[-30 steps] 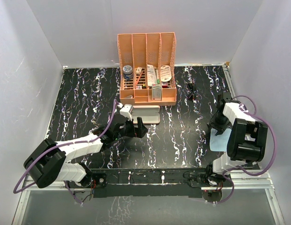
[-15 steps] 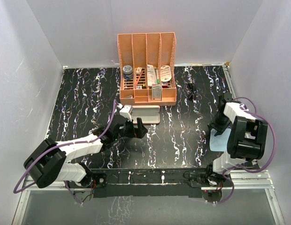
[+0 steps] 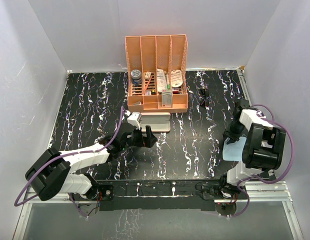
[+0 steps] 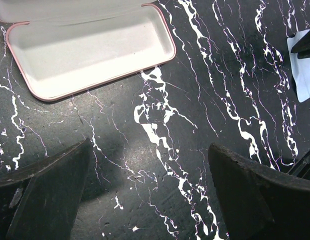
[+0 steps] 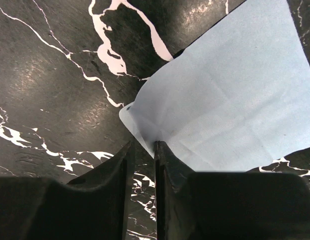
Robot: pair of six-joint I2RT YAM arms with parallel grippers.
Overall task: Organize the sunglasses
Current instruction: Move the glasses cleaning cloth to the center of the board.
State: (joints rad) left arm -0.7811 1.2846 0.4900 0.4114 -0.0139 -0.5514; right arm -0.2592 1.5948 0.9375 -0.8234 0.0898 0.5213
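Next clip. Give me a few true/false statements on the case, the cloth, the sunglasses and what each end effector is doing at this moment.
1. The pink case lies open with nothing inside. True.
2. The left end effector is shut on the case. False: it is open with only bare table between its fingers, and the case lies apart from it.
3. The right end effector is closing on an edge of the light blue cloth. True.
4. The sunglasses sit inside the case. False: they lie on the table to the right of the orange organizer, with neither end effector on them.
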